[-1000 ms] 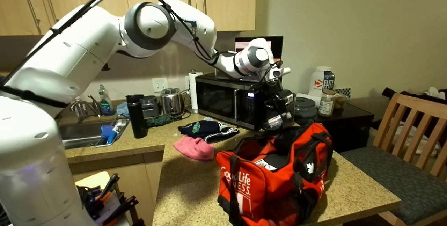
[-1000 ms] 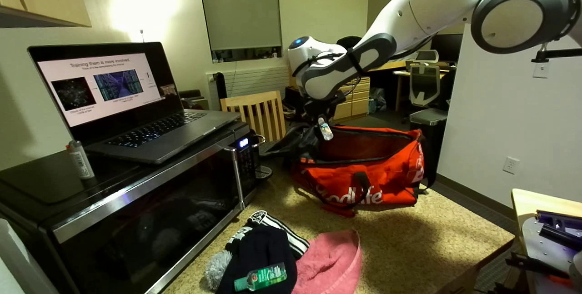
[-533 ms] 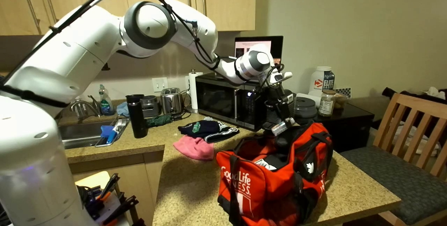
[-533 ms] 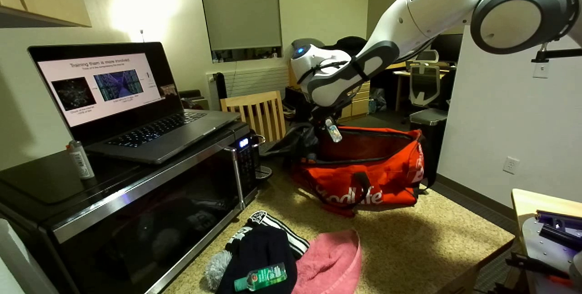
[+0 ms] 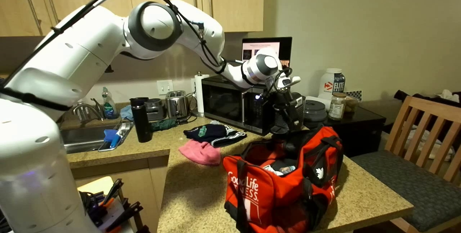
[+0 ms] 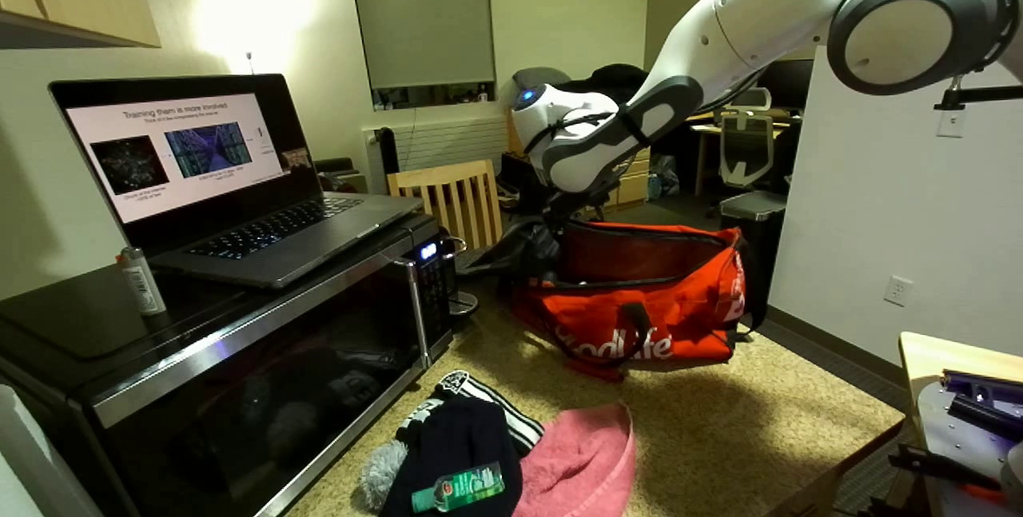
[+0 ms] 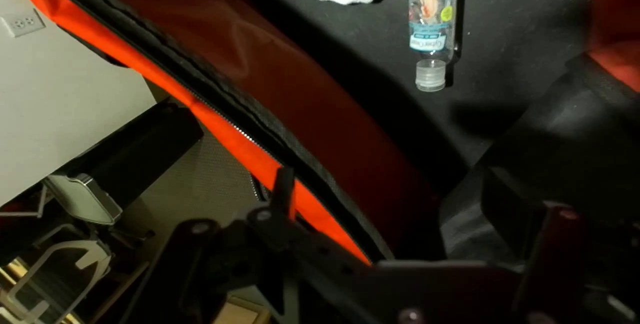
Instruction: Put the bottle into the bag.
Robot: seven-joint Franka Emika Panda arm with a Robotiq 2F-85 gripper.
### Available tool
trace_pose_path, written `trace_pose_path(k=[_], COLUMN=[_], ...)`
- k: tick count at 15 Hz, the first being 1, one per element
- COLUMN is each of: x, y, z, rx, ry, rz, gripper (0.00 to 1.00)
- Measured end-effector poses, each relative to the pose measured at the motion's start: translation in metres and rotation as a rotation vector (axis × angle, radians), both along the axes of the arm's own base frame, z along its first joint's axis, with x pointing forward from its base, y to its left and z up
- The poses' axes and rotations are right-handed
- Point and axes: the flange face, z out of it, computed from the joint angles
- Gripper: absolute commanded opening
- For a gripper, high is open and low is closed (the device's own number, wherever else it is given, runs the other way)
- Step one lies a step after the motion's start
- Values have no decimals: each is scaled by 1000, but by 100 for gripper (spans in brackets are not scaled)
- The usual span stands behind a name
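Red fabric bag [image 5: 288,189] stands near the edge of the bench [image 5: 194,197] that faces the chair [image 5: 407,171]; 1 clear bottle [image 7: 432,18] lies inside it. Gripper [image 7: 422,191] wide, holding nothing. Risk noted: snagging the zipped rim [image 7: 240,126] on retreat could drag the bag towards that edge and tip it.

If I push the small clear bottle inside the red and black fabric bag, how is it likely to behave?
The small clear bottle probably slides, perhaps rolls, since it lies on its side on a smooth-looking black bag floor. It may resist squashing: its visible sides look straight. Its clear cap seems closed, so leaking appears unlikely.
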Motion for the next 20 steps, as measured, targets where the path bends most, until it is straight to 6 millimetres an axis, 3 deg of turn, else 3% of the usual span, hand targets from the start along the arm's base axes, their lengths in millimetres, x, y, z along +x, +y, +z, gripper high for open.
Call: trace_pose_path(k=[3, 6, 13, 20], x=[1, 0, -8, -43], y=[23, 65, 149, 201], z=[-9, -12, 9, 24], rx=[79, 209, 434, 548], ry=[1, 8, 69, 248], rz=[10, 54, 296, 571], gripper=[100, 100, 100, 100])
